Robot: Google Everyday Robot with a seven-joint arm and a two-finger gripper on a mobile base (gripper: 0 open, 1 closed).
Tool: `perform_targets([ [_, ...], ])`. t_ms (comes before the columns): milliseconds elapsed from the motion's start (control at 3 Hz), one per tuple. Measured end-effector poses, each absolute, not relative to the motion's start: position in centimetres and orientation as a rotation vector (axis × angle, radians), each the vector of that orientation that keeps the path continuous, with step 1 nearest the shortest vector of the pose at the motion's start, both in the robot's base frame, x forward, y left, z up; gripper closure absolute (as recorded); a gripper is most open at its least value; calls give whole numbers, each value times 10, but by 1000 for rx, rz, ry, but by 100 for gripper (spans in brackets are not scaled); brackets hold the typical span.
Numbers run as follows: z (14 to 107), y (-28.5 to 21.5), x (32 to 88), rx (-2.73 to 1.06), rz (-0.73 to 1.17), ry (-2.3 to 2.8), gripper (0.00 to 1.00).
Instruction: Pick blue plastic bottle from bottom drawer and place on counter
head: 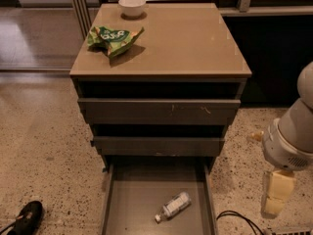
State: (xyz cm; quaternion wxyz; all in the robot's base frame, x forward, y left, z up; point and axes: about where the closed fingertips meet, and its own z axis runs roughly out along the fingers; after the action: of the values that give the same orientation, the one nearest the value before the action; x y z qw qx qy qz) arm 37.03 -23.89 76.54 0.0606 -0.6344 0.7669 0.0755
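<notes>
The blue plastic bottle [173, 206] lies on its side on the floor of the open bottom drawer [132, 204], toward the front right, white cap pointing front-left. The counter [181, 38] is the glossy tan top of the cabinet. My gripper [277, 195], with pale yellow fingers pointing down, hangs at the right edge of the view, outside the cabinet and to the right of the drawer, well apart from the bottle. It holds nothing.
A green snack bag [113, 38] and a white bowl [132, 5] sit on the counter's back left. Two upper drawers [159, 111] stand slightly open. A black shoe [25, 218] lies on the floor at bottom left; a black cable [239, 219] at bottom right.
</notes>
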Motion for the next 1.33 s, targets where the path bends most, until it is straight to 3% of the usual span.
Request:
perform_targets([
  [333, 701, -242, 358, -1793, 515, 2363, 0],
  [1333, 671, -233, 381, -1736, 580, 2351, 0],
])
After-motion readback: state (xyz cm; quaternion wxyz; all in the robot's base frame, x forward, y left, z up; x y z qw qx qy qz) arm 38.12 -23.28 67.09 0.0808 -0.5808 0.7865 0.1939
